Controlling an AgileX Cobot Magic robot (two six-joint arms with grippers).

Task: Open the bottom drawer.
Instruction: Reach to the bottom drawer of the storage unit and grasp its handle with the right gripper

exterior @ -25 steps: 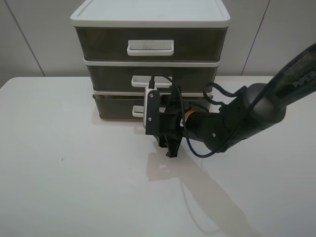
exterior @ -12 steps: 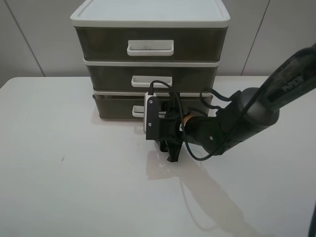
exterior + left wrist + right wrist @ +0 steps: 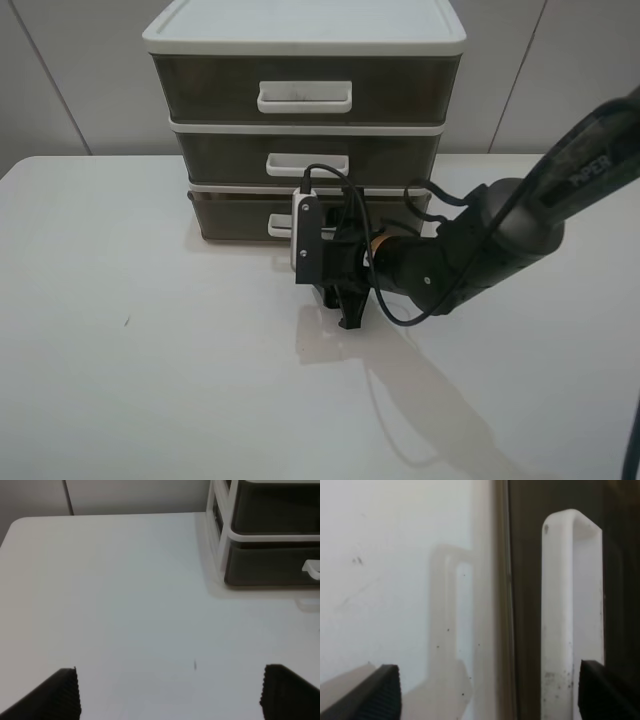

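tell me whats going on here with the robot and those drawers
The right arm reaches across the front of the drawer unit, low by the bottom drawer. Its wrist view shows the right gripper open, with the drawer's white handle close ahead between the fingers but not gripped. The drawer looks shut. The left gripper hangs open over the white table, off to the unit's side.

White table lies under the fingers of the right gripper; beyond and above them stand the middle drawer and top drawer, both shut, under a white lid
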